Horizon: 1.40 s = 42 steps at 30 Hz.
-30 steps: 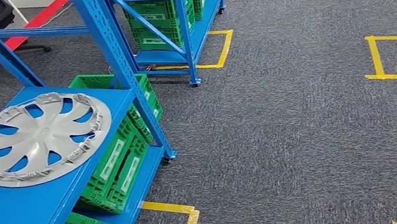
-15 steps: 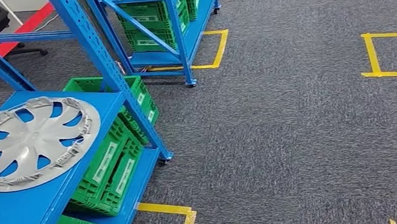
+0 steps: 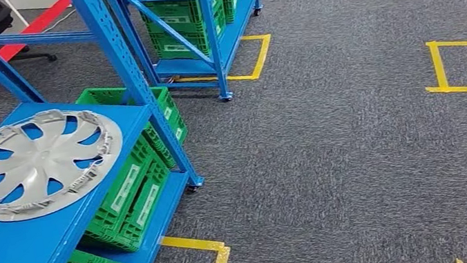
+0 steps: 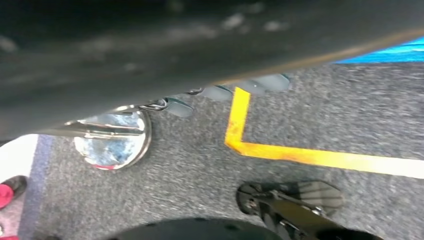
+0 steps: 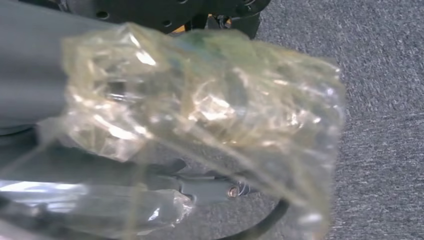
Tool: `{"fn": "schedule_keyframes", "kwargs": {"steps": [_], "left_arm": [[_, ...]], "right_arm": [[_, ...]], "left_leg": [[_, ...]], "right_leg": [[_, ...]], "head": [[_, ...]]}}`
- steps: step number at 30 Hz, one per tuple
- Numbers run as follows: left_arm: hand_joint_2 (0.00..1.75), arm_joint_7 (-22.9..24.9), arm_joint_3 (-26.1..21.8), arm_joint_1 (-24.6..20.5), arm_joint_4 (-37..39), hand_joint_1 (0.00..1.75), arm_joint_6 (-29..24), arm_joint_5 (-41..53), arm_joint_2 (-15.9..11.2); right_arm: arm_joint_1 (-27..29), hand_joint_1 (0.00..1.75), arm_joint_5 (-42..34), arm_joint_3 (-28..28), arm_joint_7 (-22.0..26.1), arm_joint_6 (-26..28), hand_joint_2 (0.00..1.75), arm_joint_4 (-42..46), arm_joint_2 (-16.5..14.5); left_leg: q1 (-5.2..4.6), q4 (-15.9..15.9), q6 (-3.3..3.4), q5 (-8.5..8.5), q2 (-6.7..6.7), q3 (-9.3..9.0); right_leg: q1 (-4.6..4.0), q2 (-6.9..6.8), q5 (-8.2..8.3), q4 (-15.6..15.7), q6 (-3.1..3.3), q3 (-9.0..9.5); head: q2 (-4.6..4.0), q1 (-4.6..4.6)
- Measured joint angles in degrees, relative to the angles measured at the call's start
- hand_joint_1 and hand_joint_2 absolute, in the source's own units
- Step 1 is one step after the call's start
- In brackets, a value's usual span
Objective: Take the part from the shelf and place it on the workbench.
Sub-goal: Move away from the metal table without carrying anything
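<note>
Where the blue shelf (image 3: 39, 251) fills the lower left of the head view, a grey hubcap (image 3: 40, 162) lies flat on its top board, near the upright post (image 3: 132, 77). Green crates (image 3: 134, 188) sit on the level beneath it. Yellow tape (image 3: 215, 260) marks the grey carpet (image 3: 332, 158) beside the shelf. In the right wrist view the right hand (image 5: 200, 115) is wrapped in crinkled clear plastic, so whether its fingers are spread or curled cannot be told. The left wrist view is blurred; the left hand's state cannot be told either.

Head view high, angled down; wrist views close above carpet (image 3: 360, 154).
</note>
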State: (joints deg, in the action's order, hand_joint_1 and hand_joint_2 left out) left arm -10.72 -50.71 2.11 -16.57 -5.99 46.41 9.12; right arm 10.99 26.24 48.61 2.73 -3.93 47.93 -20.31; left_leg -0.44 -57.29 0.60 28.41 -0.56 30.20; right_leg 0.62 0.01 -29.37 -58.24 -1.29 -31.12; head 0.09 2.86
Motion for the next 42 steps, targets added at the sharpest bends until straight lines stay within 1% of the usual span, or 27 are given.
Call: {"fn": "schedule_keyframes", "kwargs": {"steps": [1, 2, 3, 5, 6, 7, 8, 9, 10, 11, 12, 13, 15, 17, 20, 22, 27, 29, 32, 42], "left_arm": [[0.00, -0.01, -0.01, 0.11, -0.01, 0.00, 0.00, 0.00, 0.02], [0.00, -0.01, -0.01, 0.16, -0.03, 0.00, 0.00, -0.01, 0.03], [0.00, -0.01, -0.02, 0.16, -0.05, 0.00, 0.00, 0.00, 0.05], [0.00, -0.01, -0.02, 0.13, -0.08, 0.00, 0.02, 0.06, 0.05], [0.00, -0.01, -0.02, 0.14, -0.08, 0.00, 0.04, 0.14, 0.07], [0.00, 0.00, -0.02, 0.15, -0.08, 0.00, 0.08, 0.21, 0.08], [0.00, -0.01, -0.02, 0.15, -0.08, 0.00, 0.12, 0.29, 0.08], [0.00, 0.00, -0.02, 0.15, -0.08, 0.00, 0.15, 0.34, 0.09], [0.00, 0.00, -0.02, 0.15, -0.08, 0.00, 0.17, 0.36, 0.10], [0.00, -0.01, -0.02, 0.15, -0.08, 0.00, 0.17, 0.37, 0.11], [0.00, -0.01, -0.02, 0.16, -0.08, 0.00, 0.17, 0.37, 0.11], [0.00, -0.01, -0.02, 0.16, -0.09, 0.00, 0.17, 0.37, 0.09], [0.00, -0.01, -0.02, 0.15, -0.10, 0.00, 0.17, 0.37, 0.05], [0.00, 0.00, -0.02, 0.15, -0.12, 0.00, 0.19, 0.37, 0.04], [0.00, 0.00, -0.02, 0.13, -0.21, 0.00, 0.22, 0.37, 0.05], [0.00, -0.01, -0.03, 0.13, -0.26, 0.00, 0.28, 0.42, 0.07], [0.00, 0.00, -0.17, 0.13, -0.30, 0.00, 0.34, 0.84, 0.09], [0.00, 0.00, -0.30, 0.13, -0.32, 0.00, 0.37, 0.96, 0.10], [0.00, 0.00, -0.41, 0.13, -0.32, 0.00, 0.39, 1.00, 0.12], [0.00, 0.00, -0.92, 0.13, -0.43, 0.00, 0.42, 1.04, 0.13]], "right_arm": [[0.01, 0.00, 0.01, -0.01, 0.01, 0.00, 0.00, 0.00, 0.01], [0.02, 0.00, 0.01, -0.01, 0.01, 0.01, 0.00, 0.00, 0.01], [0.02, 0.00, 0.01, -0.01, 0.02, 0.01, 0.00, 0.00, 0.02], [0.02, 0.00, 0.03, -0.01, 0.03, 0.12, 0.00, 0.00, 0.05], [0.03, 0.00, 0.04, 0.00, 0.08, 0.32, 0.00, -0.01, 0.06], [0.05, 0.00, 0.05, 0.00, 0.17, 0.61, 0.00, -0.02, 0.07], [0.05, 0.00, 0.06, 0.00, 0.28, 0.95, 0.00, -0.04, 0.07], [0.05, 0.00, 0.05, 0.00, 0.39, 1.24, 0.00, -0.07, 0.07], [0.02, 0.00, 0.05, 0.00, 0.46, 1.44, 0.00, -0.09, 0.07], [-0.05, 0.00, 0.05, -0.02, 0.51, 1.54, 0.00, -0.15, 0.07], [-0.12, 0.00, 0.04, -0.05, 0.55, 1.63, 0.00, -0.21, 0.07], [-0.18, 0.00, 0.02, -0.08, 0.60, 1.73, 0.00, -0.29, 0.05], [-0.19, 0.00, -0.05, -0.09, 0.71, 2.05, 0.00, -0.53, 0.03], [-0.16, 0.00, -0.14, -0.08, 0.81, 2.31, 0.00, -0.77, 0.02], [-0.22, 0.00, -0.35, -0.13, 0.93, 2.48, 0.00, -0.97, 0.02], [-0.25, 0.00, -0.67, -0.16, 0.97, 2.60, 0.00, -1.04, 0.02], [-0.23, 0.00, -1.23, -0.23, 0.97, 2.83, 0.00, -1.14, 0.02], [-0.23, 0.00, -1.28, -0.24, 0.96, 2.87, 0.00, -1.17, 0.02], [-0.24, 0.00, -1.38, -0.24, 0.96, 2.89, 0.00, -1.21, 0.02], [-0.24, 0.00, -1.44, -0.24, 0.94, 2.89, 0.00, -1.38, 0.02]], "left_leg": [[0.06, 0.34, 0.25, -0.23, 0.08, -0.11], [0.16, 0.68, 0.54, -0.46, 0.17, -0.24], [0.26, 0.96, 0.77, -0.64, 0.26, -0.35], [0.12, 0.97, 1.00, -0.65, 0.39, -0.31], [0.05, 0.94, 1.02, -0.64, 0.44, -0.30], [-0.02, 0.93, 1.04, -0.61, 0.47, -0.32], [-0.05, 0.91, 1.03, -0.57, 0.47, -0.39], [-0.07, 0.89, 0.99, -0.51, 0.45, -0.52], [-0.08, 0.86, 0.88, -0.41, 0.43, -0.65], [-0.20, 0.70, 0.68, -0.25, 0.41, -0.69], [-0.32, 0.56, 0.45, -0.13, 0.41, -0.67], [-0.45, 0.37, 0.36, 0.02, 0.41, -0.58], [-0.58, 0.17, 0.86, 0.00, 0.41, -0.47], [-0.56, 0.18, 1.46, -0.13, 0.41, -0.48], [-0.45, 0.41, 1.47, -0.15, 0.40, -0.53], [-0.35, 0.50, 1.30, -0.18, 0.40, -0.55], [-0.12, 0.61, -0.02, -0.20, 0.40, -0.56], [-0.10, 0.62, -0.27, -0.19, 0.40, -0.56], [-0.13, 0.62, -0.36, -0.18, 0.40, -0.55], [-0.37, 0.58, -0.28, -0.13, 0.40, -0.55]], "right_leg": [[0.06, -0.01, -0.32, -0.33, -0.24, -0.23], [0.07, 0.01, -1.20, -1.58, -0.45, -0.82], [0.07, 0.02, -2.68, -4.06, -0.62, -2.00], [0.07, 0.03, -6.19, -11.42, -0.88, -5.51], [0.07, 0.02, -7.15, -14.43, -0.99, -7.01], [0.07, 0.02, -7.03, -15.61, -1.04, -7.63], [0.06, 0.01, -5.82, -14.54, -1.02, -7.15], [0.07, 0.00, -3.85, -11.43, -0.94, -5.61], [0.07, -0.02, -1.96, -7.30, -0.81, -3.56], [0.05, -0.03, -0.71, -3.57, -0.63, -1.71], [0.03, -0.01, -0.08, -1.04, -0.39, -0.36], [0.03, 0.01, 0.00, 0.19, -0.22, 0.29], [0.01, 0.07, 0.07, 0.44, -0.02, 0.54], [-0.07, 0.08, 0.11, 0.46, -0.01, 0.53], [-0.26, 0.06, -0.01, 0.44, 0.25, 0.59], [-0.40, 0.04, -0.07, 0.43, 0.50, 0.62], [-0.59, 0.04, -0.10, 0.36, 0.70, 0.61], [-0.59, 0.04, -0.10, 0.34, 0.71, 0.61], [-0.52, 0.04, -0.11, 0.34, 0.71, 0.62], [-0.24, 0.04, -0.08, 0.39, 0.67, 0.65]], "head": [[-0.01, -0.04], [-0.01, -0.13], [-0.01, -0.26], [-0.01, -0.41], [-0.01, -0.39], [-0.01, -0.38], [-0.01, -0.40], [-0.01, -0.39], [-0.01, -0.42], [-0.01, -0.42], [-0.01, -0.35], [-0.01, -0.31], [-0.01, -0.18], [-0.01, -0.16], [-0.01, -0.18], [-0.01, -0.18], [-0.01, -0.20], [-0.01, -0.21], [-0.01, -0.22], [-0.01, -0.21]]}}
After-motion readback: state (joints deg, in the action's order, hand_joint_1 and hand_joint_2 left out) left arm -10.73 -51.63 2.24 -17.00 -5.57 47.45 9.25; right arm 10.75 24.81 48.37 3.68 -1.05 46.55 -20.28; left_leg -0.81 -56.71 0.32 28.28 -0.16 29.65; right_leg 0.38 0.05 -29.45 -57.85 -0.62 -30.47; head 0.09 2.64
